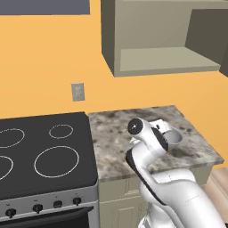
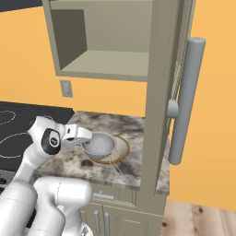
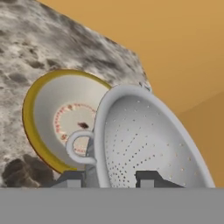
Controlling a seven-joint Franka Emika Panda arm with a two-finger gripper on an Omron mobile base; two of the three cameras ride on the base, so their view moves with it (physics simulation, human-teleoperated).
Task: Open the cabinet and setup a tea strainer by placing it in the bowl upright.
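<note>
Grey dotted tea strainer (image 3: 148, 144), tan-rimmed cream bowl (image 3: 43, 113), speckled grey-brown counter (image 1: 116, 129).

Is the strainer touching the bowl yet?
Cannot tell. In the right base view the tea strainer, held by the gripper, overlaps the bowl, with no clear contact or gap.

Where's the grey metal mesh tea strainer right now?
The grey metal mesh tea strainer is held in the gripper, above the tan-rimmed bowl on the marbled countertop, left of the open cabinet door.
</note>
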